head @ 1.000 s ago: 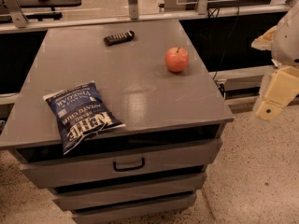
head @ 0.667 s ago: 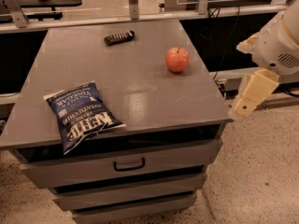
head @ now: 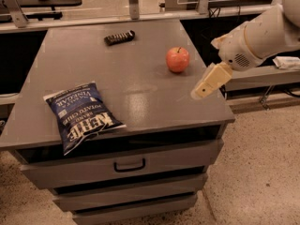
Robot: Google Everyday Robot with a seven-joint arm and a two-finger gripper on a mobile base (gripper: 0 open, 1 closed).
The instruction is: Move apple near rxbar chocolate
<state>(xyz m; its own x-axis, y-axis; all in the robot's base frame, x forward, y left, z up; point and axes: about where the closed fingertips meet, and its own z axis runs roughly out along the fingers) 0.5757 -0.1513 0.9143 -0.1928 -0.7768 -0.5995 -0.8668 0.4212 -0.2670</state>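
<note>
The red-orange apple point(head: 177, 59) stands on the right part of the grey cabinet top point(head: 126, 81). The rxbar chocolate point(head: 119, 37), a flat dark bar with pale markings, lies near the back edge, to the left of and behind the apple. My gripper point(head: 205, 86) hangs from the white arm at the right, above the top's right edge, a little to the right of and in front of the apple. It holds nothing that I can see.
A large blue chip bag point(head: 80, 115) lies at the front left, overhanging the front edge. Drawers with a handle point(head: 130, 165) sit below. Shelves and metal posts stand behind the cabinet. Speckled floor lies to the right.
The arm has swung in from the right, and the gripper has moved left toward the apple, now over the cabinet's right edge. The apple, bar and bag have not moved.
</note>
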